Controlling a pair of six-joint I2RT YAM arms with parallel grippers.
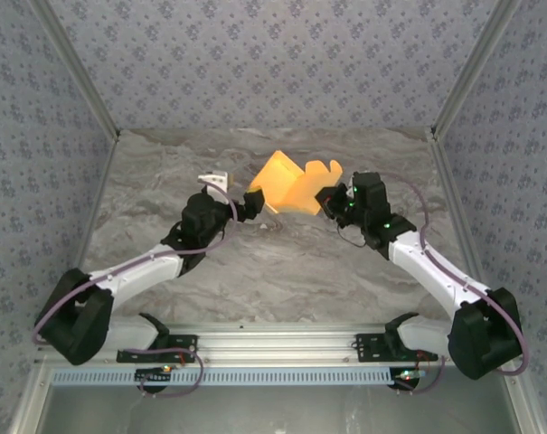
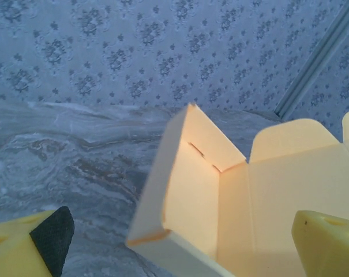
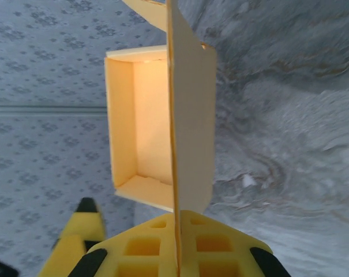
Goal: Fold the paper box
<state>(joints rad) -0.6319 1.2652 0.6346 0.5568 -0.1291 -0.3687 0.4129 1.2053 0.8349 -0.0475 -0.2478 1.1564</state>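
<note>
Firstly, item: paper box (image 1: 296,187), orange-yellow card, partly formed, its flaps standing open.
Position: held up above the marbled grey table (image 1: 255,280), toward the far middle, between the two grippers.
Form, from the right wrist: the box (image 3: 139,127) showed as a shallow rectangular tray with raised walls, its hollow facing the camera; one long panel was seen edge-on, running down to the fingers.
Form, from the left wrist: the box (image 2: 232,202) showed a creased inner corner, one end wall folded up and a rounded flap at the far right.
Left gripper (image 1: 253,203): jaws spread as wide as they go, holding nothing, just beside the box's near-left corner.
Left gripper, own camera (image 2: 186,248): a black-padded finger (image 2: 50,231) sat low on the left and a yellow one low on the right, with the box's edge between them; whether either touched the card could not be made out.
Right gripper (image 1: 330,201): at the box's right side.
Right gripper, own camera (image 3: 177,231): jaws pressed together on the edge-on panel, pinching the thin card.
Surround: patterned blue-grey wall (image 1: 273,63) behind and to both sides.
</note>
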